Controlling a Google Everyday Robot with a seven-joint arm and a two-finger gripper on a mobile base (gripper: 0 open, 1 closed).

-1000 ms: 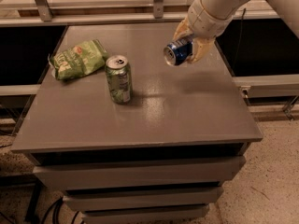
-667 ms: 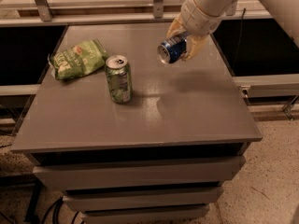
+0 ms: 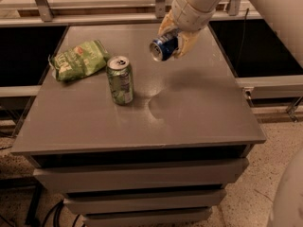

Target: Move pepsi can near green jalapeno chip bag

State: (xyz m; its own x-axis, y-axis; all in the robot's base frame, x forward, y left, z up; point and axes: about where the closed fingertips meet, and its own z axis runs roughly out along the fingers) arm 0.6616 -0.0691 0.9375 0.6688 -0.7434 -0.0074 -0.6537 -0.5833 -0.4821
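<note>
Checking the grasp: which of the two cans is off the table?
The pepsi can, tilted in the gripper above the table; the green can stands upright on it.

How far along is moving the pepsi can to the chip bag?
Done: the gripper holds the pepsi can, tilted, off the table. In hand: the carry, right of the green soda can. Left: setting it down by the green jalapeno chip bag at back left.

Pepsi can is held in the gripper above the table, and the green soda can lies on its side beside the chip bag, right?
No: the camera view shows the green soda can standing upright beside the chip bag. The gripper holds the pepsi can above the table.
</note>
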